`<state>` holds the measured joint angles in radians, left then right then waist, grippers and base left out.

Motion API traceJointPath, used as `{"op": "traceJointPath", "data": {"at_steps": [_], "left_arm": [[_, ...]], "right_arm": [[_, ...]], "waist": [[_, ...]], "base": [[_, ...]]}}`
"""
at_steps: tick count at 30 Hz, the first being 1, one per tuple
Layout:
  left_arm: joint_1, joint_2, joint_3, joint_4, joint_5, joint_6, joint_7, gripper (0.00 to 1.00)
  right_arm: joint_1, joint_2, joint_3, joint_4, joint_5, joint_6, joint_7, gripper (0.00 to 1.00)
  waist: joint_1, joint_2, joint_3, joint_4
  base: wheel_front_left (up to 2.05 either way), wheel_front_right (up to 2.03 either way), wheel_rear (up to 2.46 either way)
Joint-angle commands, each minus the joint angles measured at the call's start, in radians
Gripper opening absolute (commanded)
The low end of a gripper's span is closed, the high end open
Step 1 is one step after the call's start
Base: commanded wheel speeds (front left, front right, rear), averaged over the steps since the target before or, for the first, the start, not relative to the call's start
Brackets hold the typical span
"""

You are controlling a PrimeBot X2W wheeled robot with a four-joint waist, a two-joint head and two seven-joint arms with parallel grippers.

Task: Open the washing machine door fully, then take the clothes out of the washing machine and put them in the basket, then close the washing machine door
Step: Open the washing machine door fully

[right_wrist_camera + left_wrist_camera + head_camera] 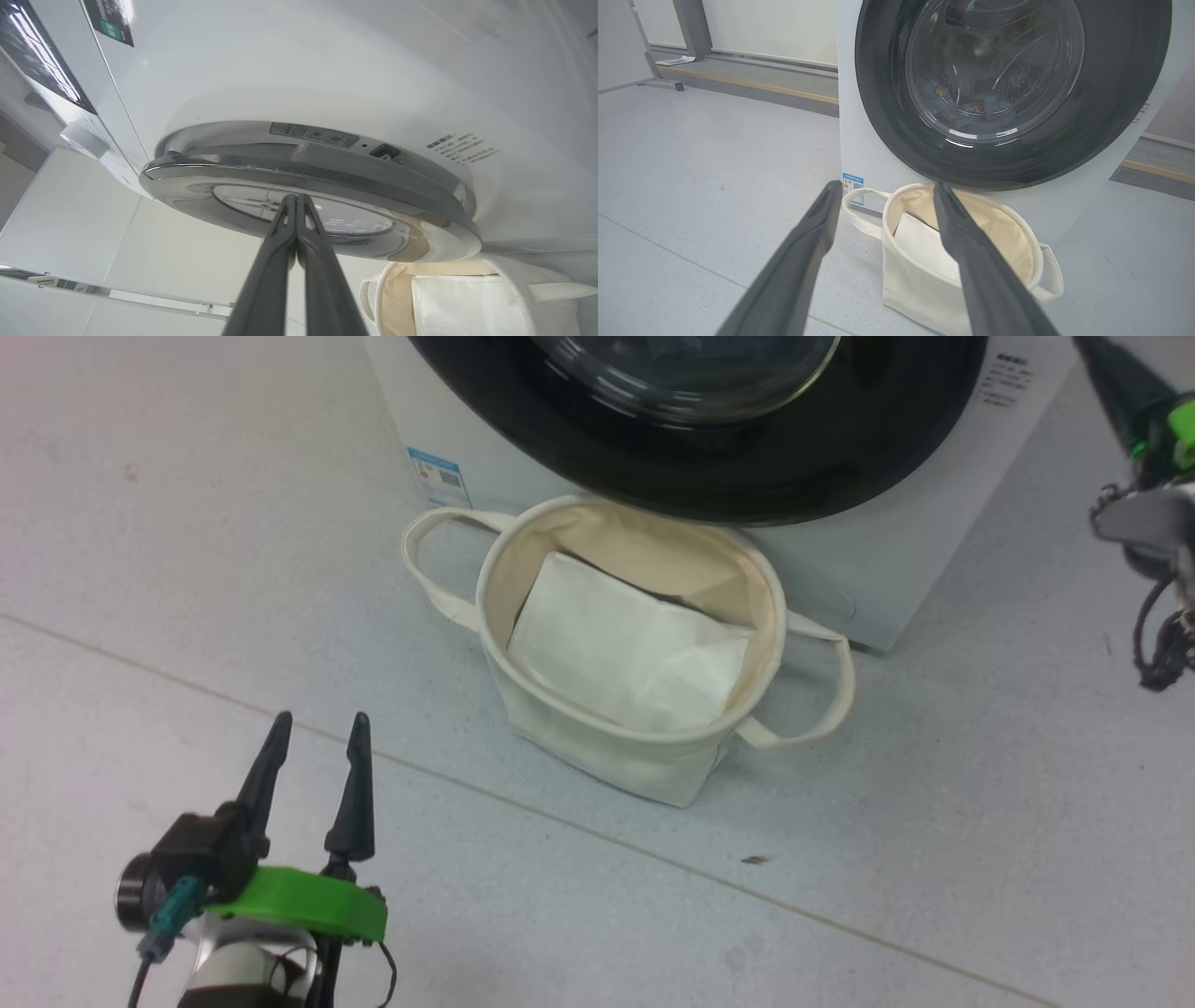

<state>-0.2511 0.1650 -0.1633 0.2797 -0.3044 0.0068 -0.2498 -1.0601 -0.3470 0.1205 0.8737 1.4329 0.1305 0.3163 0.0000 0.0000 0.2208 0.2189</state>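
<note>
The white washing machine stands at the top of the head view, and its black-rimmed washing machine door stands slightly ajar from its front. Through the glass, the light-blue clothes with orange marks lie in the drum. The cream basket sits on the floor right below the door, with a white folded liner inside. My left gripper is open and empty, held above the floor left of the basket. My right gripper is shut on nothing, its tip close to the door's rim.
Grey tiled floor spreads around the basket, with a joint line running across it. A grey post and a wall with a yellow floor strip stand behind the machine on the left. A blue label marks the washer's lower corner.
</note>
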Motion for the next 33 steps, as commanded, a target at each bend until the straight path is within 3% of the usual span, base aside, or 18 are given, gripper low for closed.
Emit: {"op": "traceJointPath", "data": {"at_steps": [1, 18, 24, 33], "left_arm": [[-0.042, 0.01, 0.048, -0.041, 0.012, -0.01, -0.012, 1.0], [-0.088, -0.069, 0.11, -0.08, 0.07, -0.063, -0.012, 1.0], [-0.102, -0.088, 0.107, -0.077, 0.078, -0.077, -0.012, 1.0], [-0.098, -0.101, 0.139, -0.061, 0.096, -0.091, -0.012, 1.0]], "right_arm": [[-0.059, -0.014, 0.008, -0.021, 0.001, 0.0, -0.003, 0.0], [-0.305, -0.03, 0.04, 0.111, -0.055, 0.0, -0.105, 0.0], [-0.322, -0.014, 0.065, 0.127, -0.07, 0.0, -0.133, 0.0], [-0.248, 0.058, 0.107, 0.1, -0.022, 0.0, -0.056, 0.0]], "waist": [[0.0, 0.0, 0.017, 0.01], [0.0, 0.0, 0.164, 0.051], [0.0, 0.0, 0.172, 0.062], [0.0, 0.0, 0.136, 0.045]], "base": [[0.0, 0.0, 0.0], [0.0, 0.0, 0.0], [0.0, 0.0, 0.0], [0.0, 0.0, 0.0]]}}
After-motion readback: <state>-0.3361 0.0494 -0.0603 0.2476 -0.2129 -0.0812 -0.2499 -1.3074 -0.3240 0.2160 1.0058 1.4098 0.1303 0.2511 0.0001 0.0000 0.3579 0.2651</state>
